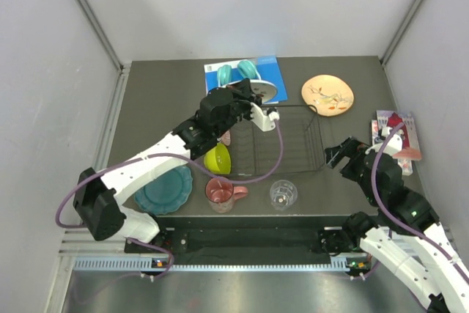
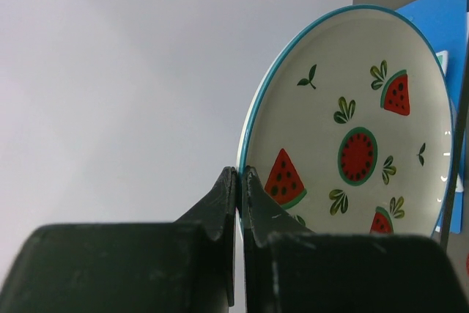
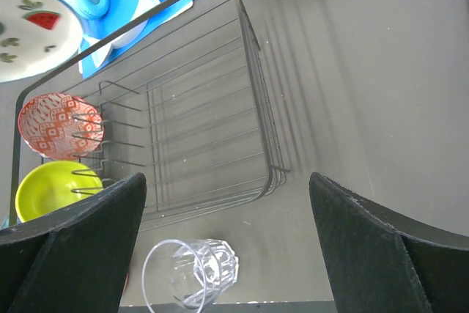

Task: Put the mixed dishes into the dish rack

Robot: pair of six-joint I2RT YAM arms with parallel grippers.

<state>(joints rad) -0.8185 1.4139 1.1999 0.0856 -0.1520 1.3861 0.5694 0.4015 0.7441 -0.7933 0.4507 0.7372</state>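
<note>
My left gripper [image 1: 254, 102] is shut on the rim of the white watermelon plate [image 1: 268, 91] and holds it on edge over the far left corner of the black wire dish rack [image 1: 293, 170]. In the left wrist view the fingers [image 2: 240, 174] pinch the plate's blue rim [image 2: 359, 130]. My right gripper [image 1: 339, 153] is open and empty at the rack's right side. In its view [image 3: 227, 181] the clear glass [image 3: 192, 273] stands upright just below. The lime-green bowl [image 1: 217, 157] and small patterned bowl [image 3: 58, 124] stand in the rack's left slots; the teal plate [image 1: 163, 188], pink mug [image 1: 220, 193] and floral plate [image 1: 327, 94] sit on the table.
Teal headphones [image 1: 238, 72] lie on the blue book [image 1: 277, 71] behind the rack. Some packets [image 1: 396, 133] lie at the right edge. Grey walls close in the table on three sides. The left arm's purple cable hangs across the rack's left part.
</note>
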